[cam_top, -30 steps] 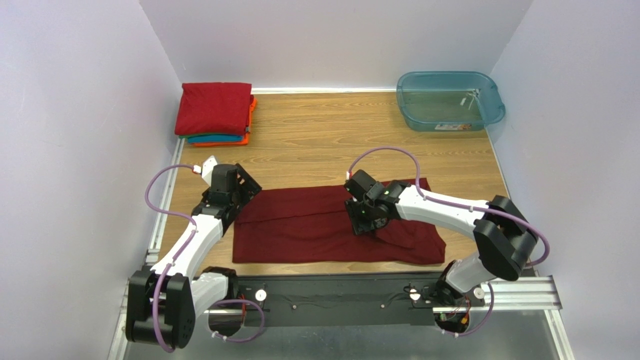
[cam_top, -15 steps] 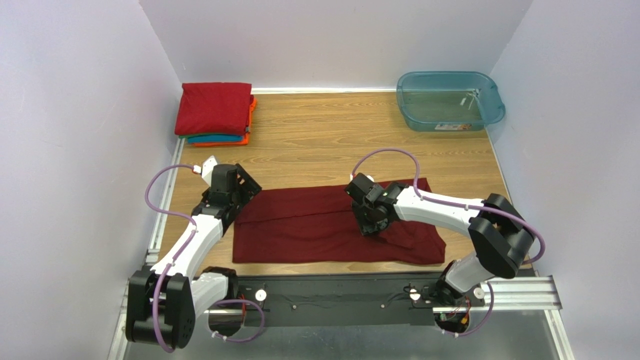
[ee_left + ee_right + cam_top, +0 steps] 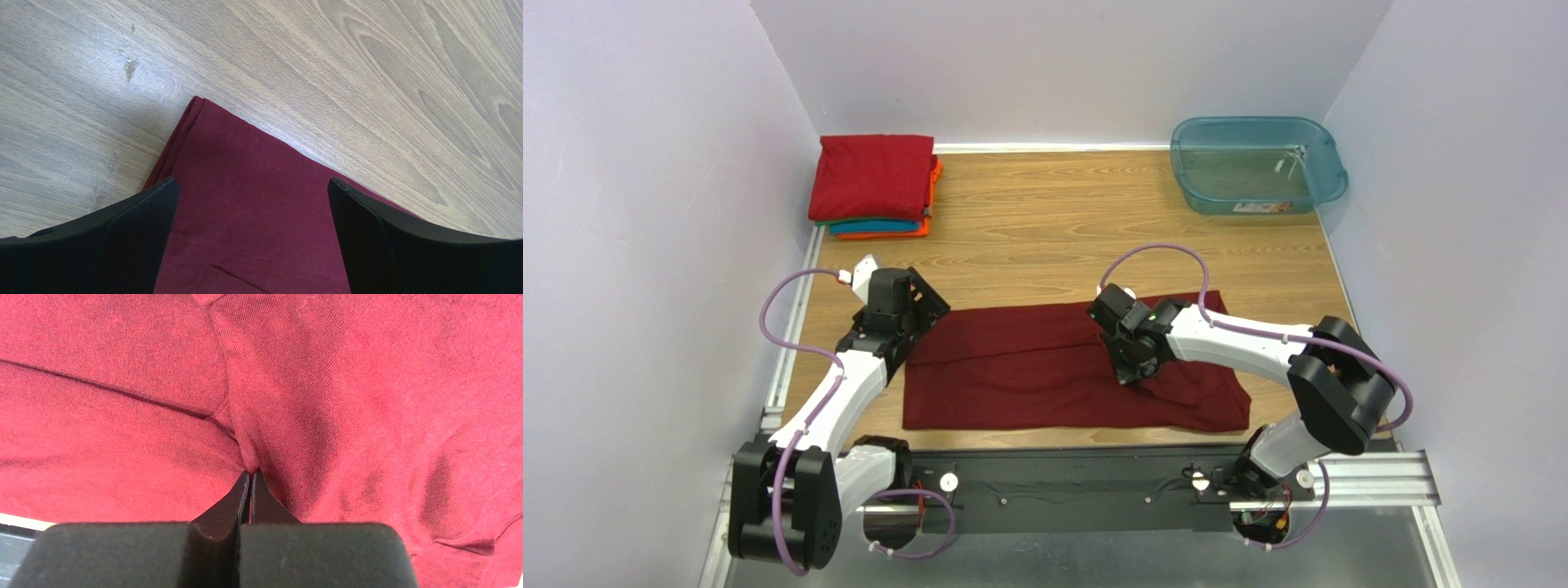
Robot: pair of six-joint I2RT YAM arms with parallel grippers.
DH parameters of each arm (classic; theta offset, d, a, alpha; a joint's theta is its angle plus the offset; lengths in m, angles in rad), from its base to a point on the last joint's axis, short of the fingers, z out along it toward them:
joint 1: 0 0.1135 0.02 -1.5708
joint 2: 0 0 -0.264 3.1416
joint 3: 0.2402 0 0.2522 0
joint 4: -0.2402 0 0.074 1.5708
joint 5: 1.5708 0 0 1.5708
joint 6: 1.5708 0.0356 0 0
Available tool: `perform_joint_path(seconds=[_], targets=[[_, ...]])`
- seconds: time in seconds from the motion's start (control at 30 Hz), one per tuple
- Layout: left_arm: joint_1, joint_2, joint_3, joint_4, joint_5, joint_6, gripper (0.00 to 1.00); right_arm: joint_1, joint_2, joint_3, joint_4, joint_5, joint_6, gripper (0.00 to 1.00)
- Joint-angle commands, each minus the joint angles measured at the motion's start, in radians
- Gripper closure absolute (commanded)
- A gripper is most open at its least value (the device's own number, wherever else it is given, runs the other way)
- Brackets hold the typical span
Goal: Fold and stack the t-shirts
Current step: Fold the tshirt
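overhead, you see the maroon t-shirt lying with long axis left-to-right, and the right gripper on its right half. left wrist view: the left gripper is spread above its far-left corner. right wrist view: tips pressed together, pinching a ridge of its cloth.

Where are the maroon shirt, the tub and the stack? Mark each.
maroon shirt (image 3: pixel 1014 368), top view, flat middle.
tub (image 3: pixel 1179 159), top view, left wall.
stack (image 3: pixel 873 175), top view, top red shirt.
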State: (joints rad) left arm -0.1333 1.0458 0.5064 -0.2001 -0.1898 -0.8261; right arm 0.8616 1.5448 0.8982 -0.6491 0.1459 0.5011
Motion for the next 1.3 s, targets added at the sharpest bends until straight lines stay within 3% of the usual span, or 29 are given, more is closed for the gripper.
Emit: perform_joint_path(seconds=[0.0,0.53,0.77,1.0,1.07,1.27], targets=[[-0.006,0.002,0.012,-0.004,-0.028,0.012,0.02,-0.007,-0.018,0.018,-0.027,0.009,0.008,0.99],[-0.006,0.057,0.027,0.008,-0.014,0.012,0.02,-0.007,-0.029,0.097,-0.06,-0.25,0.0,0.99],[-0.006,0.046,0.021,0.014,-0.008,0.015,0.02,-0.007,0.015,0.123,-0.06,-0.24,0.034,0.93],[-0.006,0.042,0.02,0.016,-0.007,0.022,0.02,-0.007,0.017,0.166,-0.058,-0.209,0.034,0.52],[-0.006,0.036,0.02,0.018,0.004,0.027,0.02,-0.009,0.009,0.182,-0.06,-0.192,0.027,0.0],[-0.017,-0.012,0.006,0.068,0.079,0.059,0.02,-0.007,-0.092,0.206,-0.061,-0.054,0.06,0.0]])
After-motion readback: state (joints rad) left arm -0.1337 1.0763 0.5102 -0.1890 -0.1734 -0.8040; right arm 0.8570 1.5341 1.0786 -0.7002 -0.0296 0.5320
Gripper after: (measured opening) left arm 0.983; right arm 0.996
